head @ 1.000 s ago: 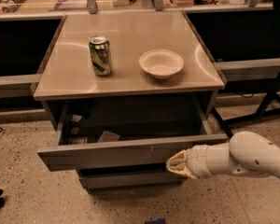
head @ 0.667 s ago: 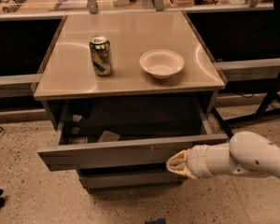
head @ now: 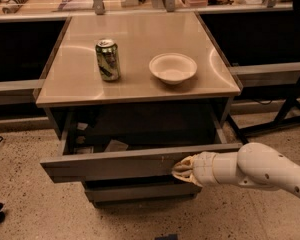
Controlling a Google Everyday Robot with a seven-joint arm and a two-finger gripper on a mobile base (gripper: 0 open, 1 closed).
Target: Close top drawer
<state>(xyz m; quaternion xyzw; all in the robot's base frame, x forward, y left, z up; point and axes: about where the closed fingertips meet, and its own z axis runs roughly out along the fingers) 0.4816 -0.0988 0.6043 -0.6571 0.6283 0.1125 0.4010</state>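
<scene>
The top drawer (head: 115, 164) is a wide grey metal front with small pale scratches right of centre. It stands pulled out from under the counter, and papers show inside it. My gripper (head: 178, 169) comes in from the right on a white arm and its tip rests against the drawer front, right of centre.
A beige counter (head: 135, 86) tops the cabinet, with a green can (head: 107, 59) and a white bowl (head: 173, 68) on it. A narrower grey drawer front (head: 140, 191) sits below. A black table leg (head: 290, 109) stands at the right. The floor is speckled.
</scene>
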